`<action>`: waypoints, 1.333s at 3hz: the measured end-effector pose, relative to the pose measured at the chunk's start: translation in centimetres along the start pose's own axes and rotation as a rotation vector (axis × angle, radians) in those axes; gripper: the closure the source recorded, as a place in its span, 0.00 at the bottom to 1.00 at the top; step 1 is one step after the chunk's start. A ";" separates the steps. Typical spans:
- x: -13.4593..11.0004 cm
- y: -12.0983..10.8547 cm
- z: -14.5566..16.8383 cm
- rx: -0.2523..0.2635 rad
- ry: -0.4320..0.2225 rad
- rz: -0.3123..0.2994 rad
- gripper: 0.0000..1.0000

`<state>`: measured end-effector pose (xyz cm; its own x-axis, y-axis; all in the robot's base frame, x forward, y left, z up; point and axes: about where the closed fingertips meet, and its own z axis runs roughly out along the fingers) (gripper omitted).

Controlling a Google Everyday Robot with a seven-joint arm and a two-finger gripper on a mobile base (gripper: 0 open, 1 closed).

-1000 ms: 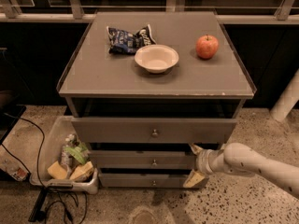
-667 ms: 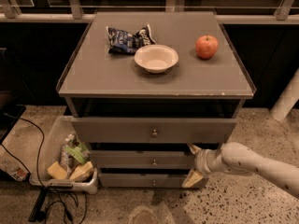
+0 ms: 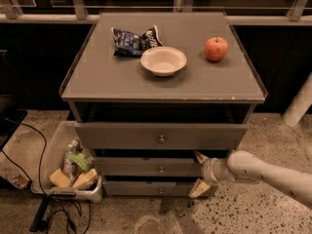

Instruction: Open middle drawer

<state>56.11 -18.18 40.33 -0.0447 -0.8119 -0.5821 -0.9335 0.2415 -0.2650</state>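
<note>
White arm (image 3: pixel 273 173) from right, pincer (image 3: pixel 199 173) low, agape

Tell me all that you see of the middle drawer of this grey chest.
The middle drawer has a low, flat grey front, seemingly wooden, with one small round metal knob at centre. It sits level between two other fronts and looks shut. The gripper is at its right end as seen, open, one finger above the front, one below.

The grey middle drawer (image 3: pixel 141 166), a low flat front with one small round metal knob (image 3: pixel 161 169) at its centre, sits level, second of three fronts, with the robot's hand (image 3: pixel 199 172) at its right end, fingers (image 3: pixel 201 157) spread above and below.
</note>
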 end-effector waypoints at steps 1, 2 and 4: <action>0.0 0.0 0.0 0.000 0.000 0.000 0.18; 0.0 0.0 0.0 0.000 0.000 0.000 0.41; -0.2 -0.1 -0.3 -0.001 -0.001 0.000 0.88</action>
<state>56.12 -18.19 40.72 -0.0445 -0.8116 -0.5826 -0.9339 0.2409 -0.2643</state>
